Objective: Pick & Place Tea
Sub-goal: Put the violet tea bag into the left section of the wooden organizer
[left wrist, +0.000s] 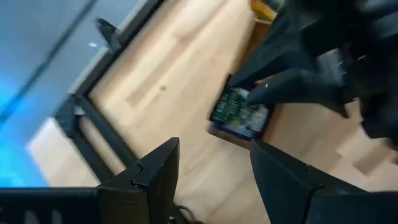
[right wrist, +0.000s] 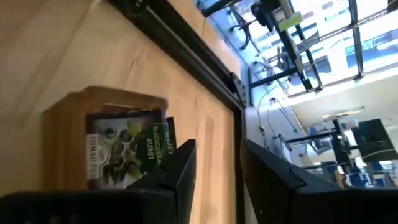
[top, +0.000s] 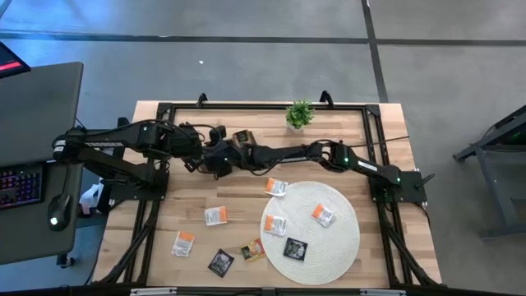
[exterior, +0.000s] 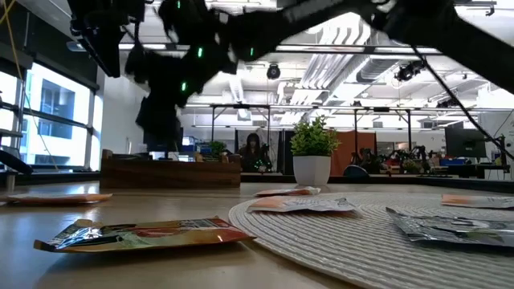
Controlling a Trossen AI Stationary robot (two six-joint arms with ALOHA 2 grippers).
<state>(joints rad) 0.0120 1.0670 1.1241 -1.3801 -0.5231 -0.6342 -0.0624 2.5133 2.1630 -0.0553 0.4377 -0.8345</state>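
A dark green tea sachet (right wrist: 127,149) lies face up in the end compartment of the long wooden tray (right wrist: 74,106), also seen in the left wrist view as the sachet (left wrist: 239,115). My right gripper (right wrist: 217,168) is part open over it, reaching across from the table's right, nothing between its fingers. My left gripper (left wrist: 211,180) hovers open above the bare table a little to the left of the tray's end. More tea sachets lie flat on the table (top: 215,215) and on the round mat (top: 323,215). My right gripper has its fingers over the tray, slanting down from the table's right. Whether either finger touches the sachet I cannot tell. The sachet lies face up in the tray by itself.
A small potted plant (top: 299,115) stands at the table's far edge. The round woven mat (top: 333,247) fills the near right. Several sachets (top: 182,242) lie near the front left. A black frame (top: 164,111) runs around the tabletop.
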